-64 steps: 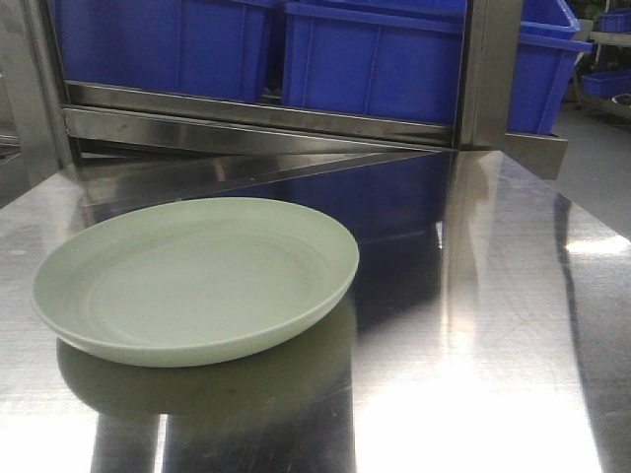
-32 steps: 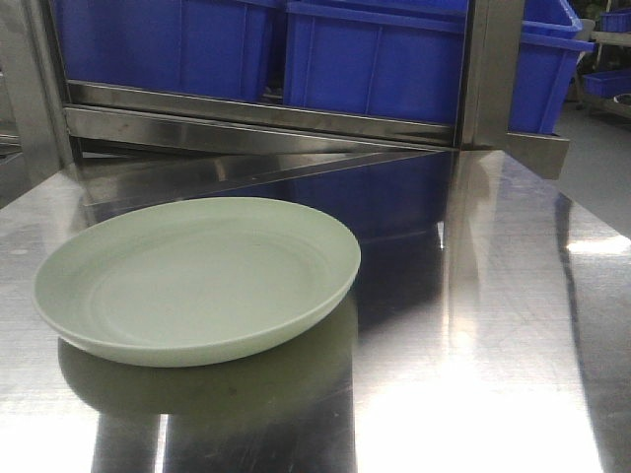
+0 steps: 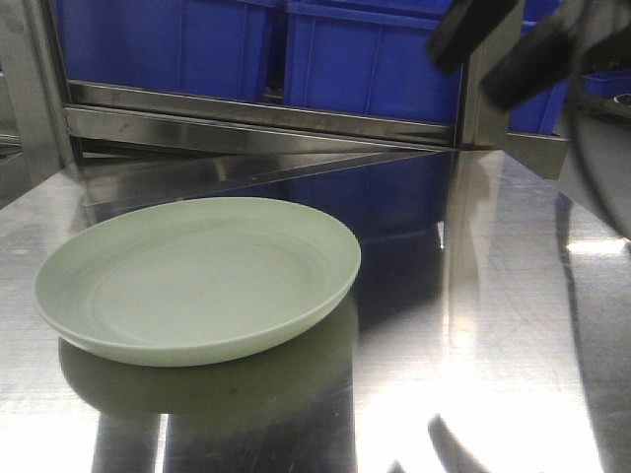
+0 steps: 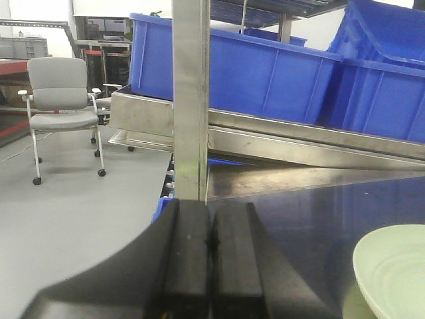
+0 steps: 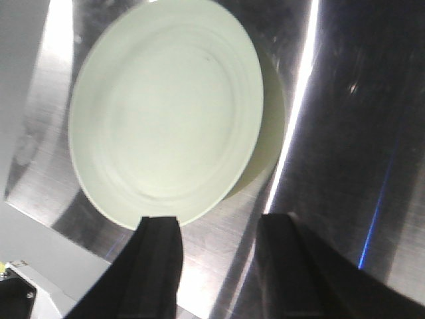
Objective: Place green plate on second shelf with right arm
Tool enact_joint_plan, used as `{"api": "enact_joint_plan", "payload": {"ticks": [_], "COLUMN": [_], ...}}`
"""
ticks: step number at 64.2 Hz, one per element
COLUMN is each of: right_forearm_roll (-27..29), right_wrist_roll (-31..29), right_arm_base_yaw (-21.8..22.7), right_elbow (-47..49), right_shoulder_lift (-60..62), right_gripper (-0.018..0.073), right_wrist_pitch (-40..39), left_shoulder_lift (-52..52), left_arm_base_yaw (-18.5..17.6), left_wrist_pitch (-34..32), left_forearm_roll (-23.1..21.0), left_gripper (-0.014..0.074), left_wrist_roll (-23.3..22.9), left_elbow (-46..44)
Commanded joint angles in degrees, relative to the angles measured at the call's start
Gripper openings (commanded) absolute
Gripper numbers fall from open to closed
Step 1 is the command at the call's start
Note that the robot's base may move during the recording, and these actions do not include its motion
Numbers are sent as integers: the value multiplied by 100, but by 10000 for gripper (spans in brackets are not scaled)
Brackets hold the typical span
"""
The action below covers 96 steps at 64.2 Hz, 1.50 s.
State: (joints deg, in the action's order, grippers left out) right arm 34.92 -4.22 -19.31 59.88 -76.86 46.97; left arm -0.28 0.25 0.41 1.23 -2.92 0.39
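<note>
Upper left of your right wrist view, the green plate (image 5: 166,113) is lying flat on the steel table (image 5: 332,166), while your right gripper (image 5: 216,229), jaws spread, is hovering, probably clear, just under its lower-right rim.

right claw (image 3: 465,71): blurred dark shapes in the front view, cut off by the top and right edges
green plate (image 4: 393,269): the left wrist view shows only part; the rest runs past the right and bottom edges
blue bins (image 3: 375,59): tops cut off
</note>
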Motion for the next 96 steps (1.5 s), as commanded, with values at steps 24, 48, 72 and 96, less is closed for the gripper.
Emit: {"api": "enact_joint_plan", "payload": {"ticks": [24, 48, 72, 96], "right_forearm_roll": [693, 932, 1250, 1493], "right_wrist_roll": [24, 7, -31, -56], "right_arm_base_yaw": [-41, -440, -485, -494], "right_elbow": [194, 194, 194, 194], "right_shoulder_lift": [-1099, -1581, -2117, -2140], "right_gripper": [418, 418, 418, 418], "right_wrist_pitch": [-414, -1250, -1434, -1603], "left_shoulder_lift": [-20, -20, -20, -20], "left_arm_base_yaw": [-21, -21, -21, -21], "left_wrist_pitch": [-466, -466, -466, -466], "left_forearm_roll": [-27, -27, -27, -27], "left_gripper": [130, 130, 130, 130], "left_wrist_roll": [-36, -36, -36, -36], "left_elbow": [240, 240, 240, 240]}}
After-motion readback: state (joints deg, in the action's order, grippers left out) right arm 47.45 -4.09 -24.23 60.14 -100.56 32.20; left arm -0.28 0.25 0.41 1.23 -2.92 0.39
